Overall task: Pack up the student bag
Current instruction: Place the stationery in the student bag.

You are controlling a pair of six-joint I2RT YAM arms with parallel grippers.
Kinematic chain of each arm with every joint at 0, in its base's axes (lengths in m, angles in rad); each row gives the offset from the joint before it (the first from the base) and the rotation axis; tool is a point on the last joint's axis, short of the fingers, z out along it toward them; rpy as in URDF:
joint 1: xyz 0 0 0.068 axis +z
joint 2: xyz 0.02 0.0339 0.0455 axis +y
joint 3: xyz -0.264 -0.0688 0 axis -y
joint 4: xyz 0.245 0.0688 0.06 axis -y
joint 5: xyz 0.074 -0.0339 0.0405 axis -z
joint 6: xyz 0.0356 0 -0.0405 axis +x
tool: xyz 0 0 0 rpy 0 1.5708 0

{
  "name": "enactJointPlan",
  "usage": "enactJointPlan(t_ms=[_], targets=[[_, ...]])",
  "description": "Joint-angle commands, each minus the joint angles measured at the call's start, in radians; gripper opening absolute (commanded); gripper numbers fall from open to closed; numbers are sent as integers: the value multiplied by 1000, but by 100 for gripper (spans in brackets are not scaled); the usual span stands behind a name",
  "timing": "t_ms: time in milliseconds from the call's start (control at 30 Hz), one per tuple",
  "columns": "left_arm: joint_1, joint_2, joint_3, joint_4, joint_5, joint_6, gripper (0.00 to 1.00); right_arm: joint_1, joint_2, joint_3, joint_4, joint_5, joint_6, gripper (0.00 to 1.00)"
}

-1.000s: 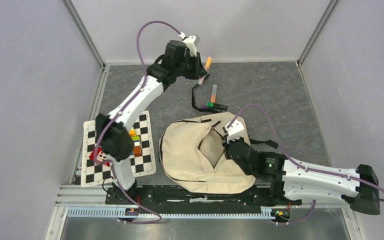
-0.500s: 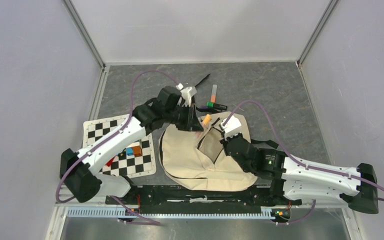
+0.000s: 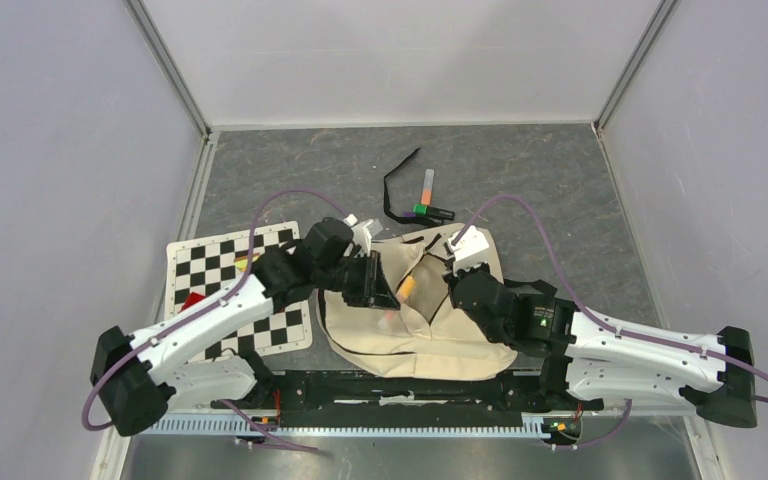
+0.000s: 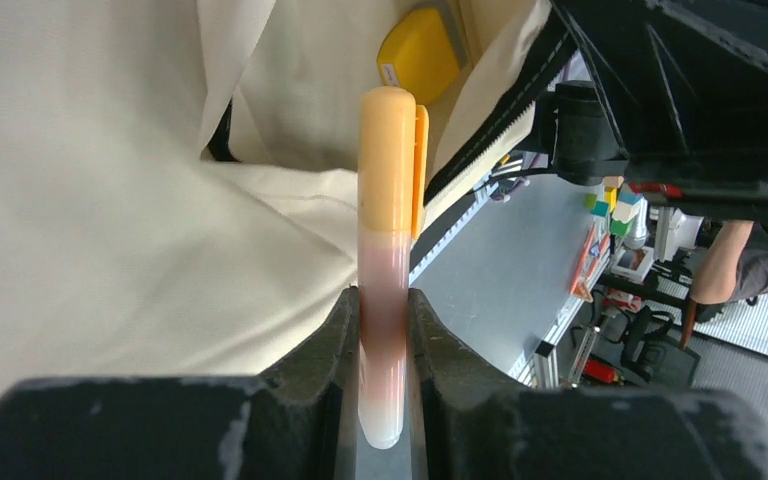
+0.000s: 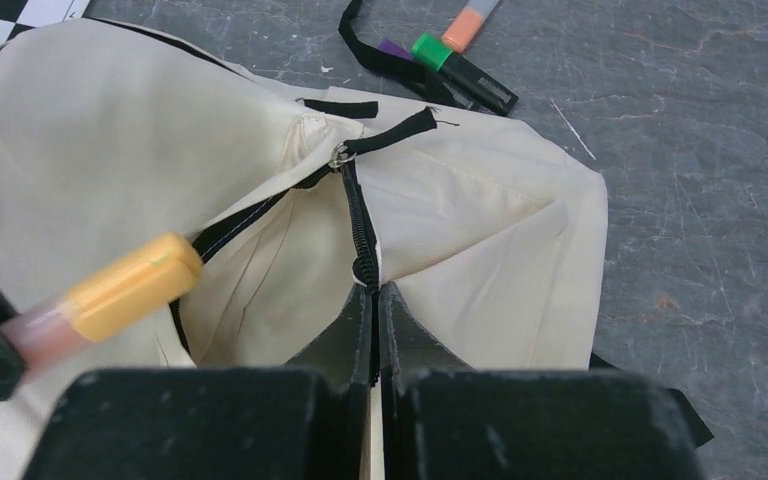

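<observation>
- The left end effector point(image 4: 385, 312) is narrow. Its jaws are closed on the pale barrel of a highlighter point(image 4: 388, 200), and the orange cap stands out to one side of the tips.
- The student bag point(image 4: 90, 200) lies on the bench point(image 5: 700, 150), under and ahead of this end effector. Its open mouth begins just beyond the cap.
- The long axis of the highlighter runs across the jaws, cap first toward the opening. I judge that the coming move is a short advance and then a release.
- The right end effector point(image 5: 373, 297) is closed flat on the zipper edge of the bag, on the far side of the mouth from the left one, and it holds this edge up.
- The left arm carries the item, so it is the nearer one for this step.
- A yellow object point(image 4: 418, 55) lies inside the bag, ahead of the cap. It has a small white label, too small to read, and I see no other writing.
</observation>
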Motion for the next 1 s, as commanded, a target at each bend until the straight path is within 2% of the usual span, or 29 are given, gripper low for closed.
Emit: enactJointPlan(t_ms=[0,133,300,433,500,667,767,967], targets=[[-34,82,3,188,32,-80,2,-6,-5,77,58,56,0,0],[-51,213,26,283,24,-98,2,-6,12,81,67,36,-14,0],[-59,337,75,380,-86,-112,2,-5,9,64,103,31,-24,0],[-60,392,98,497,-176,-128,2,-6,4,52,114,16,-15,0],[-63,427,103,565,-175,-142,2,-6,5,48,114,2,-7,0],[-89,500,120,610,-201,-148,3,-6,7,41,114,-6,4,0],[-110,519,115,627,-211,-147,9,-6,13,41,115,-5,5,0],[-121,479,122,544,-274,-59,43,-5,16,44,118,10,-4,0]])
